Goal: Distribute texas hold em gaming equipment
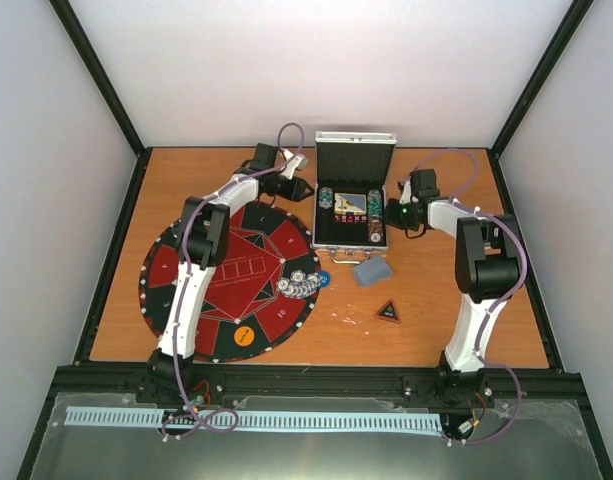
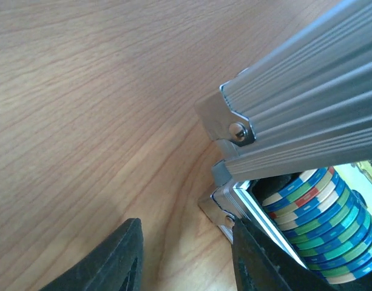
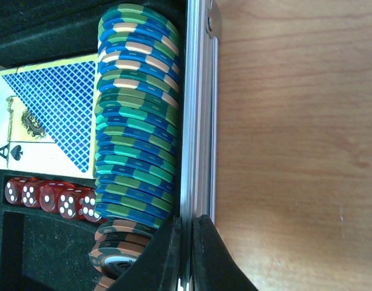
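**Both grippers at the open case, chip rows on edge inside**

The right gripper (image 3: pixel 187 260) is pinched together on the right-hand wall of the silver aluminium case (image 3: pixel 195 121), with one finger inside and one outside. Just inside that wall, a row of blue-and-green poker chips (image 3: pixel 137 115) stands on edge. Its long axis runs along the wall, and brown chips end the row by the fingers. Beside the row lie a blue-backed card deck (image 3: pixel 52 103) and a line of red dice (image 3: pixel 52 198).

The left gripper (image 2: pixel 187 248) is just outside the case's left wall by the lid hinge, its fingers apart. One finger is over the bare table (image 2: pixel 82 121) and the other is at the wall's outer face, across from a second chip row. Whether that finger presses the wall is hard to make out.

In the overhead view, loose chips (image 1: pixel 299 283) are fanned left to right across the right edge of the round mat (image 1: pixel 186 270), with a blue disc (image 1: pixel 323 278) just beside them. The grey-blue playing cards (image 1: pixel 373 270) lie near the case's front, their long axis roughly left to right and slightly tilted. The triangle marker (image 1: pixel 388 312) sits nearer the arms, its apex pointing to the far side. A yellow disc (image 1: pixel 242 335) rests on the mat's near part.
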Robot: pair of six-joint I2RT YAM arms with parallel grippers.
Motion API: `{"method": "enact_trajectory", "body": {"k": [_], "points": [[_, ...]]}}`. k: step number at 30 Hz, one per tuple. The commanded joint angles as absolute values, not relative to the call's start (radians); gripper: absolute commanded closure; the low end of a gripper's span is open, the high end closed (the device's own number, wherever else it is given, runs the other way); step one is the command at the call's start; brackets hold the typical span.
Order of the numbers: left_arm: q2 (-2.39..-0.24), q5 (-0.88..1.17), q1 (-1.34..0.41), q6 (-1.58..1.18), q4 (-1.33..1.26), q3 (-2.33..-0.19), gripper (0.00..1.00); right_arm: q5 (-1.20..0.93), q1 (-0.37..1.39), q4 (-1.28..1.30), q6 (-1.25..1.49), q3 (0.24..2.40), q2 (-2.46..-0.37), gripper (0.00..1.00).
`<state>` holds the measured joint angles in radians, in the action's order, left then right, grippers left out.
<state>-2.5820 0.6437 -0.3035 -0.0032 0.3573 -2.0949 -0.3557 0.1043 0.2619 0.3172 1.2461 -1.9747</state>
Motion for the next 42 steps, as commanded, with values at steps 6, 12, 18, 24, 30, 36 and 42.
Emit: {"method": "enact_trajectory", "body": {"k": [6,12,18,24,30,36,42], "points": [[-2.652,0.678,-0.374,0.039,0.325,-2.165,0.57,-0.276,0.073,0.330,0.406,1.182,-1.927,0.97],[-2.677,0.674,-0.376,0.042,0.358,-2.249,0.50,-0.248,0.017,0.247,0.495,1.070,-1.851,0.97],[-2.667,0.670,-0.376,0.077,0.416,-2.341,0.40,-0.211,-0.011,0.192,0.560,0.968,-1.776,0.97],[-2.644,0.681,-0.375,0.115,0.493,-2.386,0.36,-0.182,-0.038,0.106,0.692,0.845,-1.682,0.97],[-2.601,0.712,-0.369,0.212,0.619,-2.420,0.25,-0.210,-0.025,-0.014,0.836,0.788,-1.693,0.97],[-2.496,0.714,-0.340,0.314,0.674,-2.329,0.24,-0.143,0.072,-0.051,0.901,0.817,-1.717,0.97],[-2.320,0.703,-0.312,0.394,0.632,-2.120,0.23,-0.152,0.123,-0.079,0.921,0.858,-1.764,0.97]]}}
